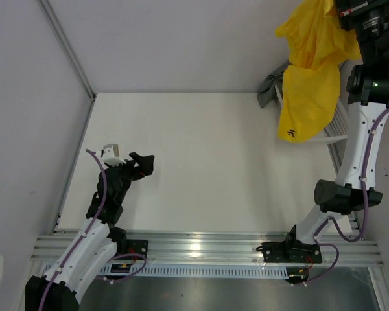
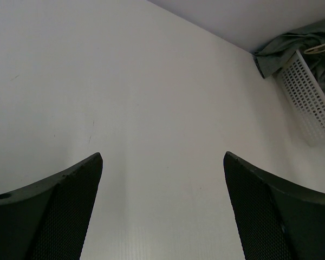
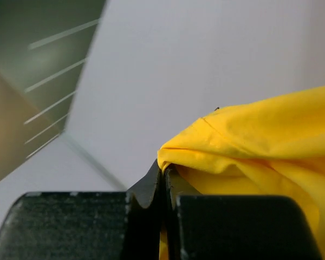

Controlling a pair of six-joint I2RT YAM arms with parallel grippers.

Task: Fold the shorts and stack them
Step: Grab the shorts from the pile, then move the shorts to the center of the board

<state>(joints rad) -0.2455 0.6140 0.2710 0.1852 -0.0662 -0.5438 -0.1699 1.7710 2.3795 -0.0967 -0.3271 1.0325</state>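
Note:
The yellow shorts [image 1: 311, 71] hang in the air at the far right, with a small dark logo near the lower hem. My right gripper [image 3: 164, 172] is shut on a fold of their cloth [image 3: 249, 146] and holds them high above the table. In the top view that gripper is at the top right edge, mostly cut off. The grey-green shorts [image 1: 272, 84] lie bunched at the far right behind the yellow pair; they also show in the left wrist view [image 2: 292, 46]. My left gripper [image 1: 144, 165] is open and empty, low over the table's left side.
A white mesh basket [image 2: 309, 103] stands at the far right by the grey-green shorts; its edge shows in the top view [image 1: 337, 123]. Grey walls close the table at the back and left. A metal rail [image 1: 201, 249] runs along the near edge.

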